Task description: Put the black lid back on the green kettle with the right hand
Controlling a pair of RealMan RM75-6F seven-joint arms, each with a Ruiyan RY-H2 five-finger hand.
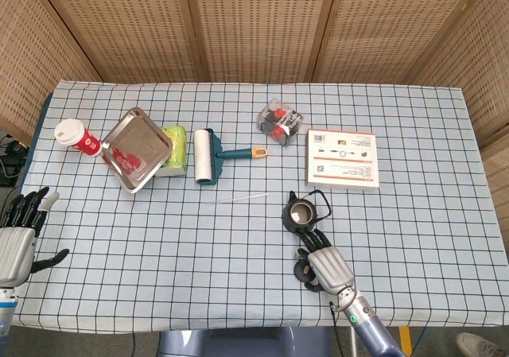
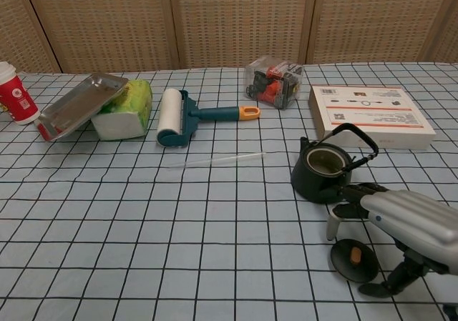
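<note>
Currently the green kettle (image 2: 320,171) stands open and lidless about midway between the worktop's (image 1: 159,230) front and back edges; right hand (image 2: 408,221) fingers (image 2: 335,221) spread over the black lid (image 2: 353,259); checked cloth covers the worktop.

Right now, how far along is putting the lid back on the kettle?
Nothing looks finished yet: the kettle stands open, and the lid lies flat on the table in front of it. In hand: the right hand hangs over the lid, thumb low beside it, with no clear grip. Left to do: grasp the lid, lift it and seat it on the kettle. The left hand waits open at the table's edge.
</note>
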